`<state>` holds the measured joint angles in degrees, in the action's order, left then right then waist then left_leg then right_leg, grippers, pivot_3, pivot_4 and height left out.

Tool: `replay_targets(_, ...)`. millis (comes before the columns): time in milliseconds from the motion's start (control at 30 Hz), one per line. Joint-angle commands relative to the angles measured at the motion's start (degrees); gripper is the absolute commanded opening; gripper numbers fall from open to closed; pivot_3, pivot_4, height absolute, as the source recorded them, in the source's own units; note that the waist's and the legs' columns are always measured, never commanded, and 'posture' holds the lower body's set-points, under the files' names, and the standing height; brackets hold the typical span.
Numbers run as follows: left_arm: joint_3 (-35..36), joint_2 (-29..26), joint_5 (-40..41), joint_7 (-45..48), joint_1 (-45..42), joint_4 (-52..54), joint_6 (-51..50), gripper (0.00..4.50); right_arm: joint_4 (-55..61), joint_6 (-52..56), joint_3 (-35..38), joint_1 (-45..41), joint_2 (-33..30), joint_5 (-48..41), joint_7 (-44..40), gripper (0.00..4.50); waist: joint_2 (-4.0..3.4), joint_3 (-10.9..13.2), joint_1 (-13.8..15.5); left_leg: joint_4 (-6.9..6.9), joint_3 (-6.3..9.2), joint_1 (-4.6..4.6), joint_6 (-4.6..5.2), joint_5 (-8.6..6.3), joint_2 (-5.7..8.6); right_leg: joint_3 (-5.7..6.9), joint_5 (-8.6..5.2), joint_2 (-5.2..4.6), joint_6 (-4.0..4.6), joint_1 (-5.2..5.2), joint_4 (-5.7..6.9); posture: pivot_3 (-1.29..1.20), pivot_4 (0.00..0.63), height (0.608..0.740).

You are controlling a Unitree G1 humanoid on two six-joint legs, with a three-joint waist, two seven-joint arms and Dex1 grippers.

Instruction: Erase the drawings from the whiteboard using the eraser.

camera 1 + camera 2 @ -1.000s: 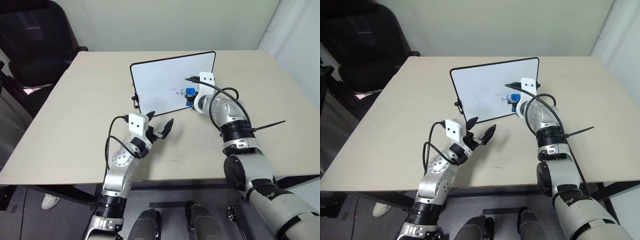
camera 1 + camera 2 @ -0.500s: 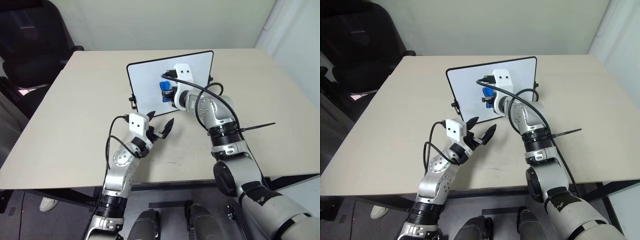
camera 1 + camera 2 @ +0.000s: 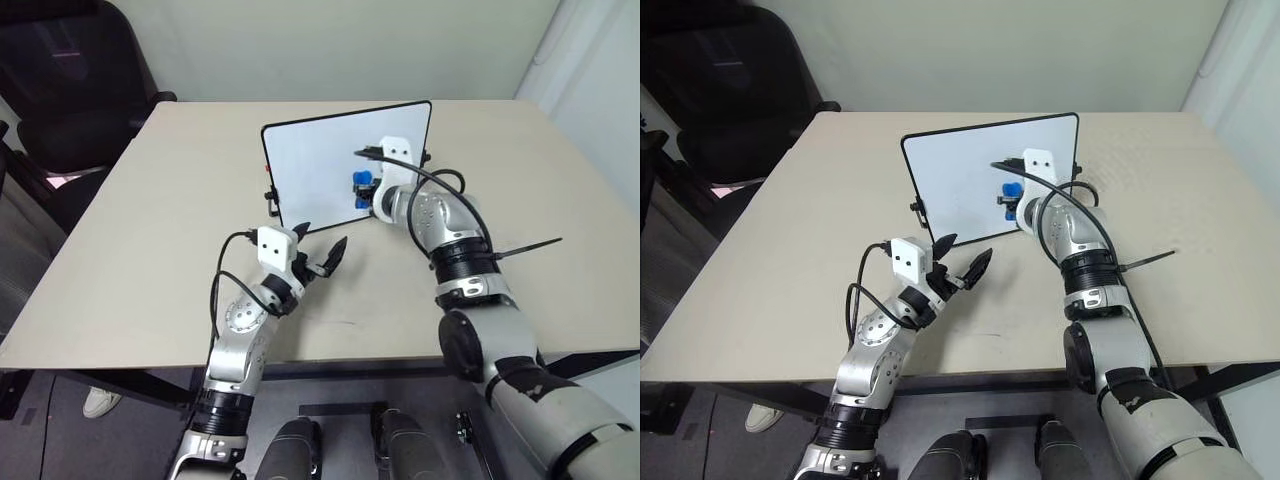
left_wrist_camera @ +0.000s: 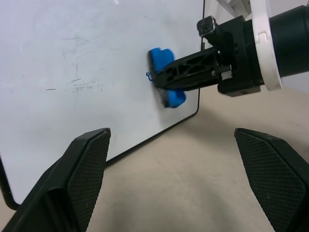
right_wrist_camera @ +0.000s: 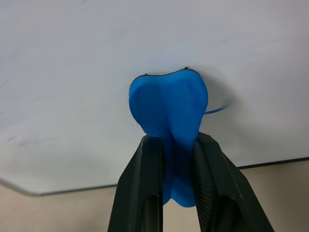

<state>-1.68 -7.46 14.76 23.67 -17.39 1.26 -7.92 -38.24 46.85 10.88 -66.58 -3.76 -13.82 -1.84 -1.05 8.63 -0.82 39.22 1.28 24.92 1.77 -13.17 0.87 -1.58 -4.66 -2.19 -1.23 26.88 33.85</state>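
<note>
The whiteboard (image 3: pixel 335 160) stands tilted back near the upper centre of the left eye view, on a wide beige table (image 3: pixel 150 260) with a smooth, matt top. It is a flat white rectangle with a thin black frame, rounded corners and small black feet. A black office chair (image 3: pixel 70 80) fills the upper left corner of that view, behind the table edge, and a pale wall closes the top.

The right gripper (image 5: pixel 171 193) has its two black ribbed fingers pressed tight on the eraser (image 5: pixel 169 113), a soft bright blue block that bulges between them. The front of the eraser touches the board's white surface, in the right part of the board, a little above its lower frame. In the right wrist view a thin blue line of the drawings (image 5: pixel 219 107) comes out just beside the eraser; the block hides whatever more lies under it. Some faint grey smears show on the board in the left wrist view.

The left gripper (image 3: pixel 322 250) hangs over the table at the centre of the left eye view, in front of the board's lower left corner and apart from it. Its textured fingers are spread wide and carry nothing.
</note>
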Motion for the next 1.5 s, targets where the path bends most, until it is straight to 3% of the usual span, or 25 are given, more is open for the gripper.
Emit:
replay_targets(33,0.73,-0.15,0.69,0.35,-0.84,1.35,0.52,4.50,-1.09,-2.72,1.17,-2.18,-1.32,0.51,1.59,0.44,0.00,0.00,0.00,0.00,0.00,-0.01,0.00,0.00,0.00,0.00,-0.02,0.00,-0.06,0.00,0.02,0.00,0.150,0.740)
replay_targets(367,0.62,-0.35,0.34,0.55,-1.66,0.23,1.02,4.50,-4.24,-2.46,-1.23,-1.92,-0.68,1.34,0.74,0.44,0.00,0.00,-0.25,0.00,-0.01,-0.02,0.61,0.38,-0.01,0.01,0.26,0.00,0.29,0.01,0.03,0.00,0.150,0.740)
replay_targets(900,0.37,-0.16,0.18,0.46,-1.89,0.14,1.06,4.50,11.88,4.54,-6.86,1.47,3.83,-0.32,-7.31,0.44,0.00,0.00,-0.83,-0.08,0.00,0.02,0.57,0.35,-0.01,0.02,0.23,0.02,0.24,0.06,-0.15,0.00,0.150,0.740)
replay_targets(1500,0.36,0.00,-0.06,0.08,-1.63,0.49,1.17,4.50,-6.77,-4.88,0.60,-3.21,-2.32,0.79,-0.08,0.44,0.00,0.00,-0.04,-0.02,-0.01,0.01,0.02,0.04,0.00,0.00,0.37,0.00,0.14,-0.02,-0.20,0.00,0.150,0.740)
